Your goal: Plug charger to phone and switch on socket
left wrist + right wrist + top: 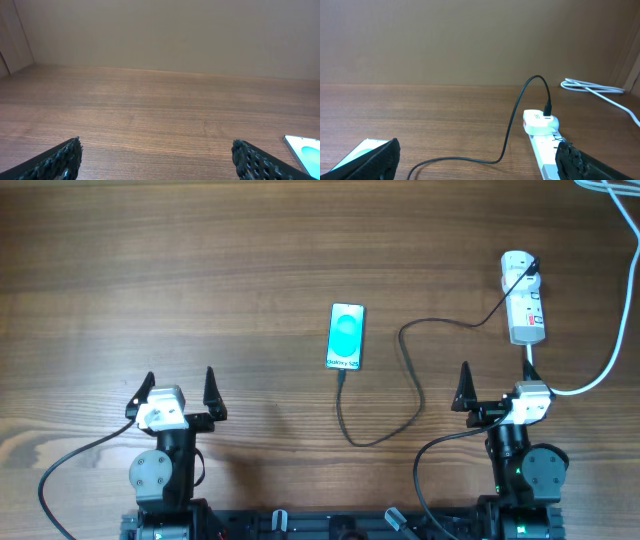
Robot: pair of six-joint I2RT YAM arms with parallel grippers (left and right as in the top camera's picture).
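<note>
The phone [346, 336] lies flat mid-table, its cyan screen lit. It also shows in the left wrist view [306, 149] and the right wrist view [360, 151]. The black charger cable [412, 380] meets the phone's near edge, loops over the table and rises to a white adapter [539, 121] at the far end of the white socket strip [524, 305]. The cable [512, 127] and the socket [546, 150] also show in the right wrist view. My left gripper [180, 380] [155, 146] is open and empty, left of the phone. My right gripper [497, 385] [477, 146] is open and empty, just in front of the socket.
The socket's thick white cord [600, 375] curves along the right edge of the table and up to the far right corner [595, 89]. A plain wall stands behind the table's far edge [160, 70].
</note>
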